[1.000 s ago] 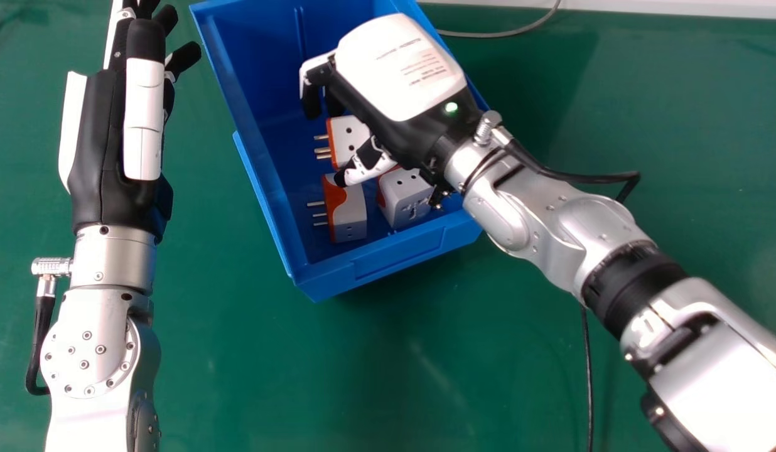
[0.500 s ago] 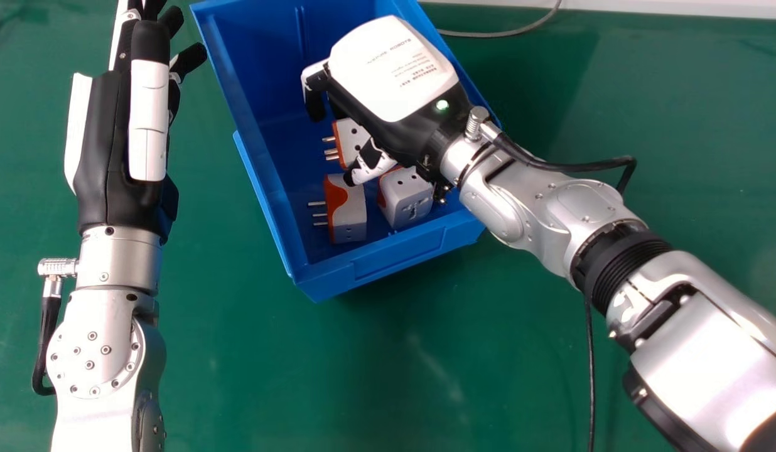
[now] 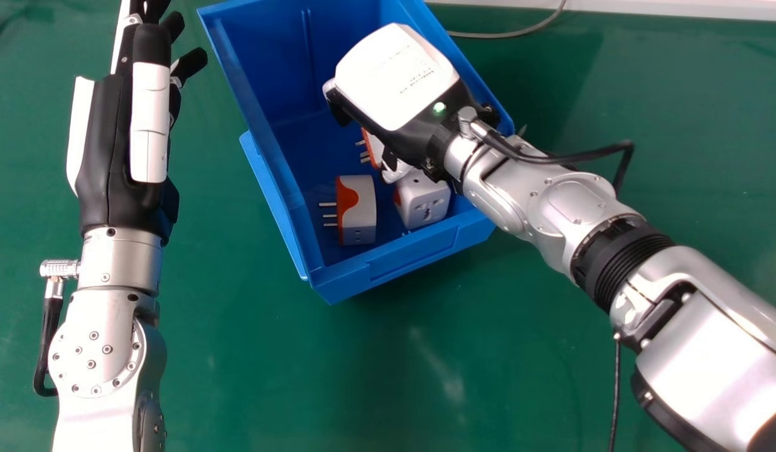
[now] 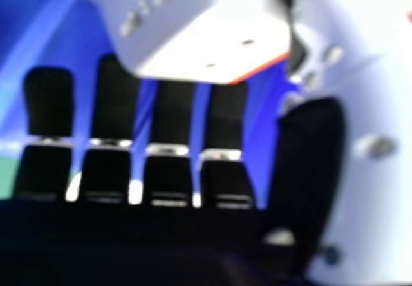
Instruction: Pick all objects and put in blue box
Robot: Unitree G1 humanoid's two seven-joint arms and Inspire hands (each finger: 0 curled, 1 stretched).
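The blue box (image 3: 413,251) sits askew on the green desk (image 3: 256,376). Three white-and-orange plugs are inside it. The left plug (image 3: 358,213) lies near the box's front-left corner, pins toward the box's left wall. The right plug (image 3: 424,202) is near the box's front wall. The rear plug (image 3: 375,149) is farther back in the box, partly covered, its pins also toward the left wall.

The right hand (image 3: 391,78) is over the inside of the box, palm down, its forearm crossing the box's right wall. Its fingers are loosely bent and grasp the rear plug, about to let it go; its thumb is also by the right plug, though I cannot tell whether it touches that one. In the right hand view, a plug is between the thumb and the fingers, against the box's blue.

The left hand (image 3: 121,132) is released, fingers straight, left of the box. A grey cable (image 3: 520,31) runs behind the box, to its right.
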